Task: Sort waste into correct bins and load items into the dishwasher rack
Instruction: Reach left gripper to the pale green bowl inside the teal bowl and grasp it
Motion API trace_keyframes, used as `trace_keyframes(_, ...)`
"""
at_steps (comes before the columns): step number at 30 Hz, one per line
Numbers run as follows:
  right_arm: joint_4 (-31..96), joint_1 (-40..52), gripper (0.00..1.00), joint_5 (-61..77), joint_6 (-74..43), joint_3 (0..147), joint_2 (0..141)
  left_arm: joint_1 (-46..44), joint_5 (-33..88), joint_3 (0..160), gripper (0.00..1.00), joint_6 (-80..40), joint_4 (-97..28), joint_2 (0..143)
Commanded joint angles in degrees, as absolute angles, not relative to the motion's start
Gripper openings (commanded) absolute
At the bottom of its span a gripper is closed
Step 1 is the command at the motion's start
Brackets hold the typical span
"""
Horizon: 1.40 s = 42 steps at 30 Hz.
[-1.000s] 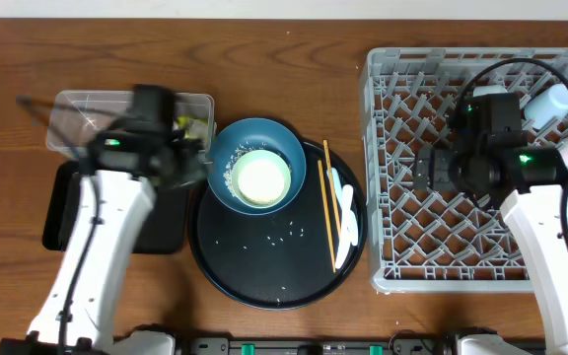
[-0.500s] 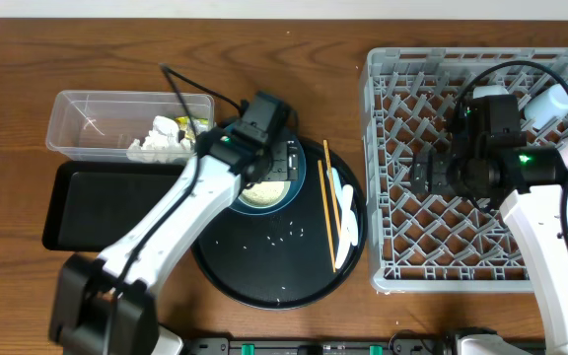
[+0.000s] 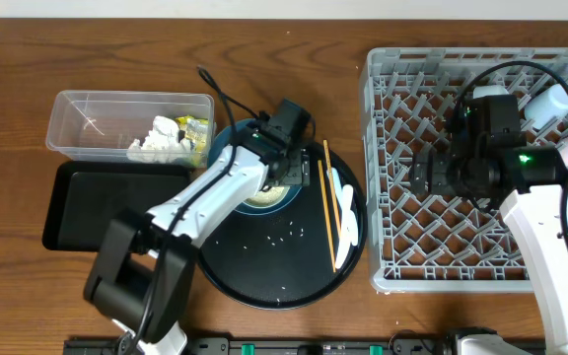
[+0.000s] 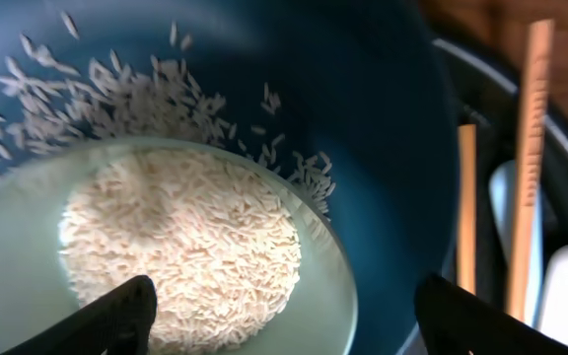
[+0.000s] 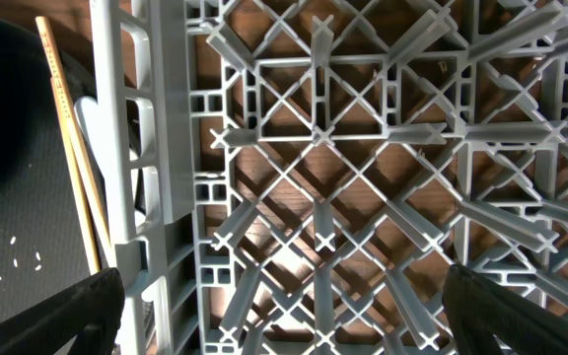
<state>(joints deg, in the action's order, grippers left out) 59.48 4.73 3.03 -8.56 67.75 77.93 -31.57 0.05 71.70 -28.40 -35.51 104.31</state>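
Left hand [image 4: 289,311] has swung from the clear tub [image 3: 77,99] to hover, fingers apart, over the light-blue bowl [image 4: 330,286] of rice [image 4: 185,247] inside the dark-blue bowl [image 4: 363,118] mid-counter, bowls likely next; right hand [image 5: 284,306] gapes over the rack [image 5: 363,148].

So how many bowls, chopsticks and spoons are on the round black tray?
Bowls: 2 (big blue bowl, small pale bowl sitting inside it)
Chopsticks: 2
Spoons: 2
Total: 6
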Motion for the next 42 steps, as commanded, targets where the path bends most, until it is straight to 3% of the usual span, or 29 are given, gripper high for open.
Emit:
trace_keyframes(1,59.6,3.7,0.99,3.3,-9.2,67.8,77.6,-31.7,0.0,71.7,0.8,-30.4,-35.2,105.5)
trace_keyframes(13,59.7,3.7,0.99,3.3,-9.2,67.8,77.6,-32.6,0.0,71.7,0.67,-30.3,-34.5,108.9)
trace_keyframes(21,59.7,3.7,0.99,3.3,-9.2,67.8,77.6,-32.9,0.0,71.7,0.36,-30.3,-34.2,108.9)
trace_keyframes(29,59.7,3.7,0.99,3.2,-9.1,67.8,77.6,-32.9,0.0,71.7,0.19,-30.3,-34.4,108.9)
trace_keyframes(32,59.7,3.7,0.99,3.2,-9.1,67.8,77.6,-32.9,0.0,71.7,0.07,-30.3,-35.1,108.9)
trace_keyframes(42,59.7,3.6,0.99,3.2,-9.1,67.8,77.6,-32.9,-1.6,71.9,0.07,-30.1,-39.0,107.9)
